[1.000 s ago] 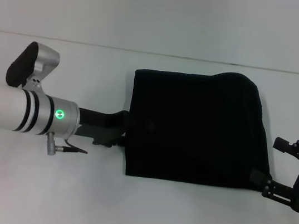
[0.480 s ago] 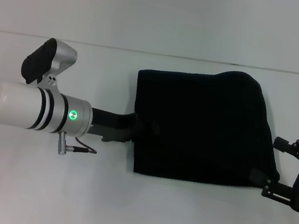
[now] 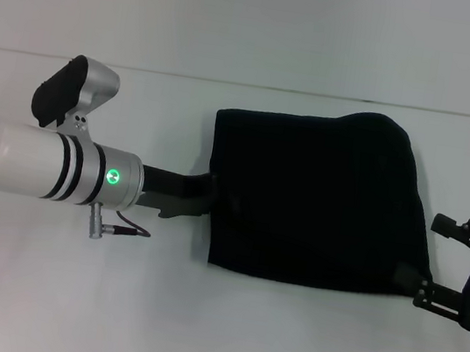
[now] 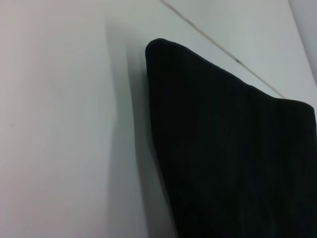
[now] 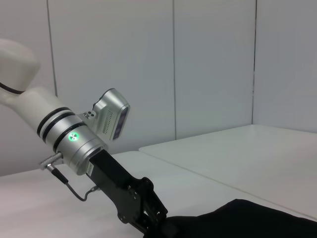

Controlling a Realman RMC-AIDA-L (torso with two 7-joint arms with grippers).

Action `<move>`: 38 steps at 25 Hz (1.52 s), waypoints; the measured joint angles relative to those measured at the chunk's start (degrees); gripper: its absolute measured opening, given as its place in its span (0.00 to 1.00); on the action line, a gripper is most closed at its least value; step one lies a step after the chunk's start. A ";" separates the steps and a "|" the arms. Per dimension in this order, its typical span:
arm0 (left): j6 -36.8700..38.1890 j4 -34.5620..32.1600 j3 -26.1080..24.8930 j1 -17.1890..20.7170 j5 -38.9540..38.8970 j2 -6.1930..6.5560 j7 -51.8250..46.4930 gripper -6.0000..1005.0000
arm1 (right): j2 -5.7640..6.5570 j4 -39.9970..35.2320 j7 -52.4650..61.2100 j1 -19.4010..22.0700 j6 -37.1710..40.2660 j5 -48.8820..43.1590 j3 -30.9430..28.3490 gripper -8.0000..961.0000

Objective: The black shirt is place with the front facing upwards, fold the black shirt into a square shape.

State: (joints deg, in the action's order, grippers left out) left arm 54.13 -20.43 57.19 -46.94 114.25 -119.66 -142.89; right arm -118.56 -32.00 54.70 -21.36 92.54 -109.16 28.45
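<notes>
The black shirt (image 3: 320, 198) lies folded into a rough all-black square on the white table, right of centre in the head view. My left gripper (image 3: 210, 197) reaches in from the left and meets the shirt's left edge, where its tip is lost against the dark cloth. The left wrist view shows a rounded corner of the shirt (image 4: 233, 158). My right gripper (image 3: 434, 263) stands open at the shirt's right edge, its lower finger by the near right corner. The right wrist view shows the left gripper (image 5: 158, 223) at the edge of the shirt (image 5: 257, 220).
The white table (image 3: 110, 299) runs back to a seam line (image 3: 231, 82) behind the shirt. The left arm's white forearm and its silver wrist camera (image 3: 74, 94) hang over the left part of the table. A pale panelled wall (image 5: 213, 64) stands behind.
The left arm has moved right, and the shirt's left edge and near left corner have shifted right with it. The right gripper has stayed where it was.
</notes>
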 joint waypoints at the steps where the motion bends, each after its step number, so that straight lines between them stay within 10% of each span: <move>1: 0.19 -0.07 -0.22 0.17 -0.14 0.11 0.14 0.25 | 0.00 0.00 0.02 0.00 0.00 0.05 -0.02 0.98; 15: 12.08 -4.23 -12.34 11.04 -0.56 5.83 5.89 0.15 | -0.26 0.15 0.06 -0.86 -2.47 0.35 -1.29 0.98; 34: 13.44 -4.73 -14.36 12.97 -0.19 5.78 14.75 0.22 | -0.78 0.89 -0.43 -1.41 -3.97 0.26 -1.28 0.98; 38: 17.34 -7.36 -16.37 14.88 -0.45 6.01 22.00 0.40 | -0.88 0.88 -0.50 -1.51 -4.83 0.37 -1.62 0.98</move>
State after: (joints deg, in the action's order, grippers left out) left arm 71.47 -27.79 40.82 -32.06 113.81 -113.65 -120.90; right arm -119.45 -31.11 54.20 -22.87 87.71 -108.78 26.82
